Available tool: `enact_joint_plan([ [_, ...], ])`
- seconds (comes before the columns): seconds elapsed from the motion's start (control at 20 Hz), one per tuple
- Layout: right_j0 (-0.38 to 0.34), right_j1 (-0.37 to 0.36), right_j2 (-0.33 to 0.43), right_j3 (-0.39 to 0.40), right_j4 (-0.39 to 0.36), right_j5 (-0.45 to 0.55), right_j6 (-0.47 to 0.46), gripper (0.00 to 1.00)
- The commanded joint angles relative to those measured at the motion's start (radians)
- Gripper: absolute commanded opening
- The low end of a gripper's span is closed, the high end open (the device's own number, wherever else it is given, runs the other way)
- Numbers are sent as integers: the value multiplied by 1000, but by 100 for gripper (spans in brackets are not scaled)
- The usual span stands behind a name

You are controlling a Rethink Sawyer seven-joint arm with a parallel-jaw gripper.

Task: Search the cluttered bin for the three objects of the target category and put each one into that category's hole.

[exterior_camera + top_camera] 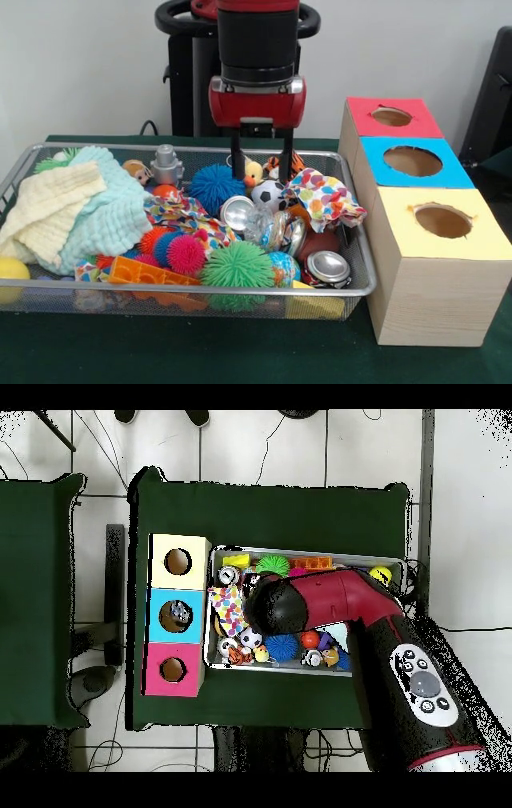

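The silver wire-mesh bin (pixel 16 172) is full of toys and cloths; it also shows in the overhead view (pixel 300 551). One silver-topped can (pixel 237 212) lies near the bin's middle. Another can (pixel 328 268) lies in the corner nearest the yellow box; the overhead view shows it too (pixel 229 575). A crushed clear plastic bottle (pixel 272 228) lies between them. My gripper (pixel 262 176) hangs open and empty over the middle of the bin, its fingertips well above the toys and roughly over the first can. In the overhead view the arm hides the gripper.
Three wooden boxes stand beside the bin, with holes in a red top (pixel 391 117), a blue top (pixel 413 161) and a yellow top (pixel 442 220). Spiky balls (pixel 237 268), a soccer ball (pixel 268 194), pale cloths (pixel 88 208) and a patterned cloth (pixel 324 196) crowd the cans.
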Motion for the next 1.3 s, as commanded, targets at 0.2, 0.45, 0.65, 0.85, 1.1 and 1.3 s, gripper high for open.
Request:
enact_joint_plan([
  [0.2, 22, 55, 15, -11, -142, -1, -174, 100],
  [0.45, 42, 69, 3, -3, -197, -50, -137, 100],
  [0.65, 57, 83, -9, 3, -233, -77, -110, 100],
  [0.85, 58, 104, -18, -1, -265, -106, -92, 100],
  [1.1, 67, 132, -29, -48, -296, -108, -91, 100],
  [1.3, 70, 169, -39, -87, -326, -117, -87, 100],
])
